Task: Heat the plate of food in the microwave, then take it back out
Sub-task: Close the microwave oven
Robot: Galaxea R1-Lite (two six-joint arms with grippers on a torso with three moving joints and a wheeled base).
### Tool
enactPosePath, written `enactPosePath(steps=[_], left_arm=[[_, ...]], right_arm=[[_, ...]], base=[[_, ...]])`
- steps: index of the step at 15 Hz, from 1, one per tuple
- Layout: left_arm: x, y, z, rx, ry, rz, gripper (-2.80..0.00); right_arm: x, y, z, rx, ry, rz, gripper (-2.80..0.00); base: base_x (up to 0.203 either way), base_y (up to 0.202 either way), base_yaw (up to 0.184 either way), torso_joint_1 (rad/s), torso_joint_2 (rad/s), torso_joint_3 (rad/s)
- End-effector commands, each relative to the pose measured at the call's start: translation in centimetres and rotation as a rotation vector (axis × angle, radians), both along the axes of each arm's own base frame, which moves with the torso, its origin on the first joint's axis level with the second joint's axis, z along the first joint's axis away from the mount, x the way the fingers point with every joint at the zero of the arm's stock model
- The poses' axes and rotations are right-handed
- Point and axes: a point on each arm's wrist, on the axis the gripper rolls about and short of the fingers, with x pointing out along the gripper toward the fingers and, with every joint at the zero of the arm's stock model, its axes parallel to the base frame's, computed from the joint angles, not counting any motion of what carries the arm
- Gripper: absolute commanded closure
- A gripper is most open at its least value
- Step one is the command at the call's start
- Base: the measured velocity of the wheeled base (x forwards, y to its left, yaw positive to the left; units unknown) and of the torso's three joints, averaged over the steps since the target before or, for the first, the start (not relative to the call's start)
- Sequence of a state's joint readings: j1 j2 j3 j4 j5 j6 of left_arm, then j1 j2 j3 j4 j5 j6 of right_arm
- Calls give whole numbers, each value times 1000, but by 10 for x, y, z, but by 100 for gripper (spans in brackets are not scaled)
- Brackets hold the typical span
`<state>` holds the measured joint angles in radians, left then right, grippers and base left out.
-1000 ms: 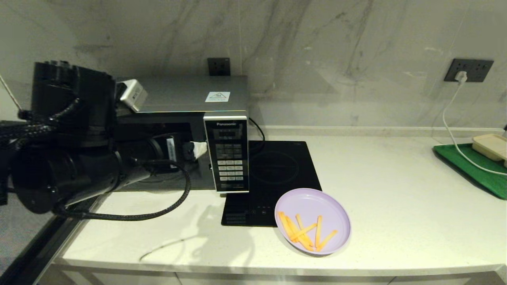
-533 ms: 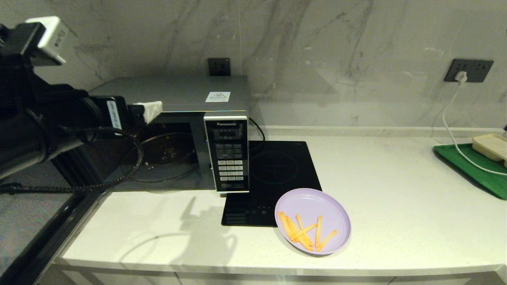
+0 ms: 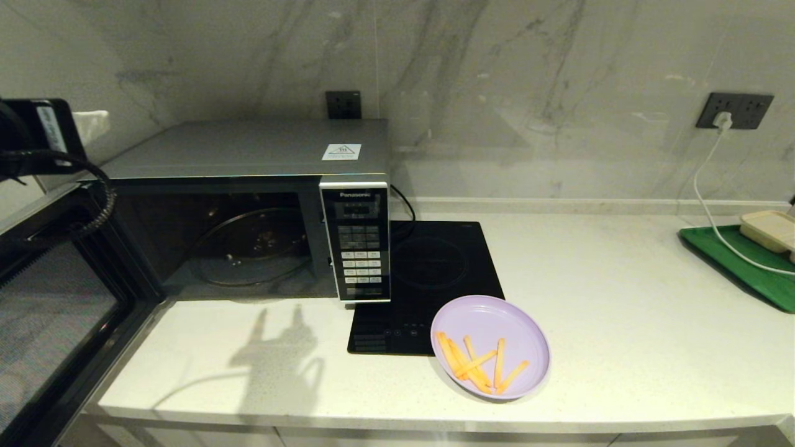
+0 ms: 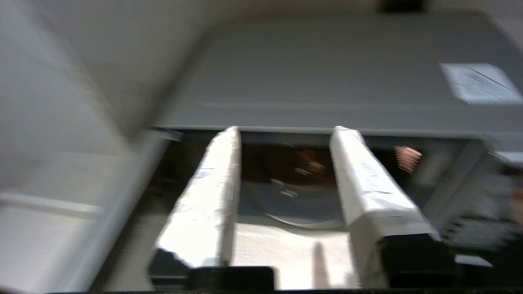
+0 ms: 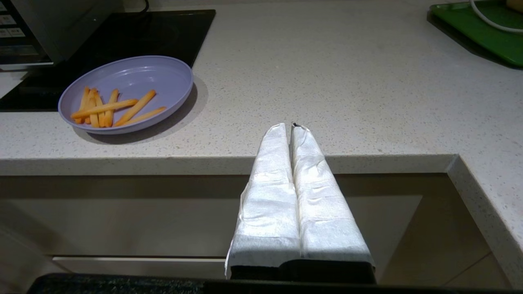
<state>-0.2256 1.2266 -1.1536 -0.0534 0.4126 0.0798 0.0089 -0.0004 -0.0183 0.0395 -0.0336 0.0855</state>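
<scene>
Microwave (image 3: 261,155) cavity unobstructed, its door (image 3: 56,310) swung wide past the worktop's (image 3: 621,323) left edge; induction hob (image 3: 435,273) lies flat alongside; worktop's centre holds a plate of fries.

The microwave (image 3: 248,205) is silver-grey on top, with a black button panel (image 3: 357,242) carrying white keys and a dark cavity. A lilac plate (image 3: 490,344) bears orange-yellow fries (image 3: 478,365). Beside it lies a glossy black hob (image 3: 428,273). The worktop (image 3: 621,323) is off-white with fine speckles; the wall (image 3: 497,74) behind is pale marble with grey veins. At the worktop's far right edge sits a green tray (image 3: 739,264) with a beige box (image 3: 770,228). The gripper fingers (image 5: 282,192) are wrapped in white.
</scene>
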Motion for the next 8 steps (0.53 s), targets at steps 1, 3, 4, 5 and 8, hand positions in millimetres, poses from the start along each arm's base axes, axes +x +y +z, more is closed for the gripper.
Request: enactPosePath(steps=[1,3,4,5,8], left_arm=[[-5,27,20,18,-60,106,0],[-7,57,27,57,-76,183,0],[-8,71,28,72,-78,210,0],[-9,86,28,84,-75,234,0],[7,113,23,138,-167,235,0]], right_arm=[[0,0,0,0,1,0,0],[0,0,0,0,1,0,0],[0,0,0,0,1,0,0],[0,0,0,0,1,0,0],[0,0,0,0,1,0,0]], base=[[0,0,0,0,0,0],[0,0,0,0,0,0],[0,0,0,0,0,0],[0,0,0,0,0,0],[0,0,0,0,0,0]])
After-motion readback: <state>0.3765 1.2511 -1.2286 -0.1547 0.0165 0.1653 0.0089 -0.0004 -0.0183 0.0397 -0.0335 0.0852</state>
